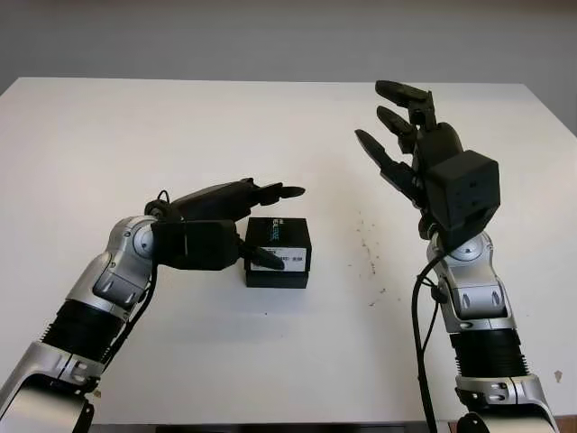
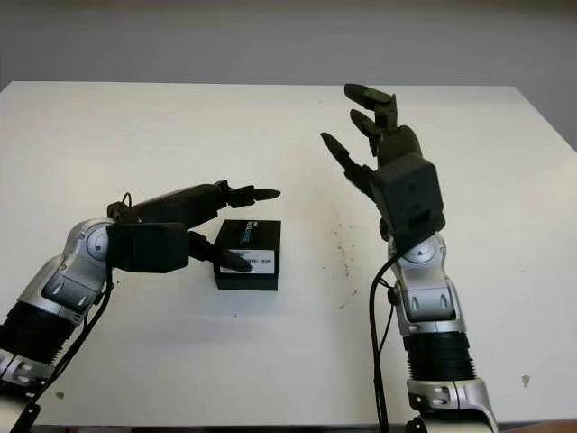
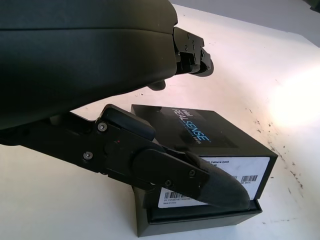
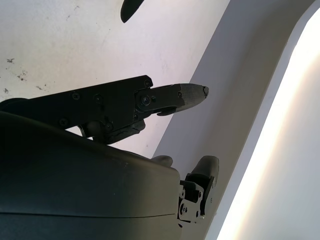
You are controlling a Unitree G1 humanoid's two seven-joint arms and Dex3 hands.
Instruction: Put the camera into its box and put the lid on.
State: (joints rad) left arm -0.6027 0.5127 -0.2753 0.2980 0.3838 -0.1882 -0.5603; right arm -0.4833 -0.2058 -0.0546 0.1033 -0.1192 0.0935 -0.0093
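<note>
The black camera box [image 1: 279, 253] sits near the middle of the white table [image 1: 270, 126], its lid [image 3: 200, 137] already on top, the printed face upward. In the left wrist view the lid looks slightly askew, with a strip of the base showing beyond one edge, so it may not be fully seated. The camera itself is presumably inside; I cannot tell.

The left hand [image 1: 236, 225] is at the box's 9 o'clock side. One of its fingers [image 3: 200, 180] lies across the labelled side of the lid, and the others reach over the box's far edge without clearly touching it. It is released, grasping nothing.

The right hand [image 1: 410, 144] is raised above the table at about 2 o'clock from the box, well apart from it, released and carrying nothing.

The step in hand appears to be the closing one: settling the lid. The next move likely calls for a gentle downward press on the lid's top, squaring it with the base, while keeping the box from sliding.
</note>
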